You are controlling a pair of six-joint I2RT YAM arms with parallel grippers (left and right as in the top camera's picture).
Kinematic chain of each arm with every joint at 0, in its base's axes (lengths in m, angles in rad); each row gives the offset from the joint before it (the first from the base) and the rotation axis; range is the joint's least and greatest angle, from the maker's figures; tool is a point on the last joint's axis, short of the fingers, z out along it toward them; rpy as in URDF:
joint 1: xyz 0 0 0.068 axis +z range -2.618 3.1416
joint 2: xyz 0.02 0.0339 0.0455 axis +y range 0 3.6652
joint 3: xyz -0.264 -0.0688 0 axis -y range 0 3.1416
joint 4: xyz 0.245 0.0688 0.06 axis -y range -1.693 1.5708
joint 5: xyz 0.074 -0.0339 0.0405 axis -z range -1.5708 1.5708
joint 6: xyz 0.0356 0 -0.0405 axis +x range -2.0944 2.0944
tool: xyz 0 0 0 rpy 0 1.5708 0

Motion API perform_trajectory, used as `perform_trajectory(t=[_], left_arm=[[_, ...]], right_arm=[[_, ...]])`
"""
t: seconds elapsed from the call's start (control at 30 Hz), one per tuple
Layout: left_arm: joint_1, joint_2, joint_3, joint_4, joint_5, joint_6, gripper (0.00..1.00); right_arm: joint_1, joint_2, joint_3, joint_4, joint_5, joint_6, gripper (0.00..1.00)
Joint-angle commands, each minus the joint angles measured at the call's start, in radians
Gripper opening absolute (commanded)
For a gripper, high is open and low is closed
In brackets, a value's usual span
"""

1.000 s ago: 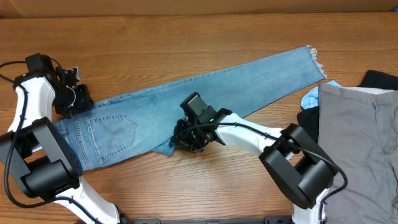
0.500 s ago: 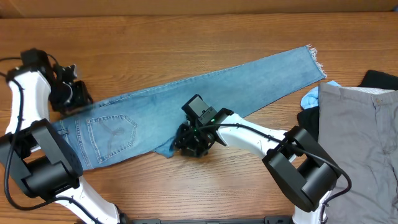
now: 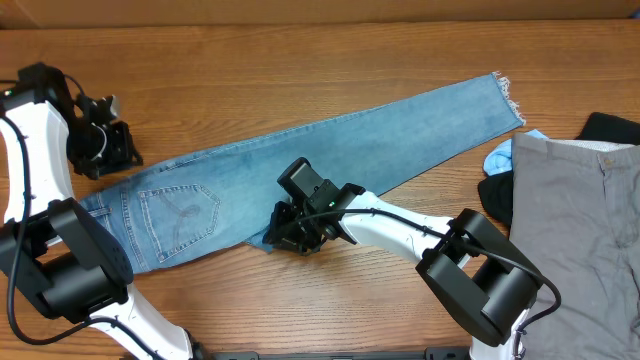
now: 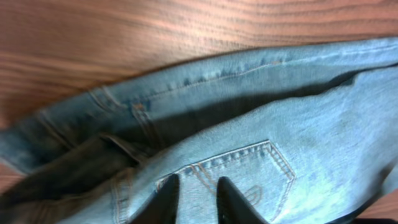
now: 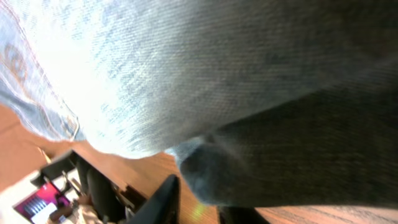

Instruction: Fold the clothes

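At a bunched edge of the jeans (image 3: pixel 400 130), my right pincer (image 5: pixel 199 208) readies a fold — the waistband end lies just under my left pincer (image 4: pixel 193 198), whose grip I cannot tell.

Bare tabletop (image 3: pixel 300 70) lay open behind the jeans (image 3: pixel 400 130), which stretched diagonally across the middle. Grey trousers (image 3: pixel 580 220), a black garment (image 3: pixel 610 127) and a pale-blue garment (image 3: pixel 500 156) crowded the right edge.
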Motion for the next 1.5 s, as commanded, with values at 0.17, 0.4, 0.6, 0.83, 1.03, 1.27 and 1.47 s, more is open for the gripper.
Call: perform_trajectory(t=[0.17,0.4,0.6,0.83,1.03,1.27,1.47], left_arm=[[-0.002,-0.008,-0.217,0.12,0.027,0.0,0.04],[-0.002,-0.008,-0.356,0.288,-0.033,-0.045,0.04],[-0.001,-0.008,-0.37,0.347,-0.055,-0.053,0.04],[-0.001,-0.008,-0.37,0.36,-0.08,-0.064,0.04],[-0.001,-0.008,-0.37,0.364,-0.078,-0.076,0.04],[-0.001,-0.008,-0.259,0.254,0.037,-0.035,0.07],[-0.024,-0.008,-0.042,0.062,0.215,0.118,0.13]], right_arm=[[0.02,-0.006,-0.004,-0.003,0.05,0.035,0.23],[0.021,0.032,-0.004,0.001,0.029,0.057,0.11],[-0.004,0.01,0.008,-0.038,-0.032,-0.03,0.04],[-0.098,-0.089,0.056,-0.405,0.072,-0.169,0.04],[-0.107,-0.1,0.056,-0.446,0.074,-0.207,0.12],[-0.116,-0.1,0.054,-0.526,0.067,-0.166,0.34],[-0.111,-0.1,0.01,-0.485,0.055,-0.087,0.33]])
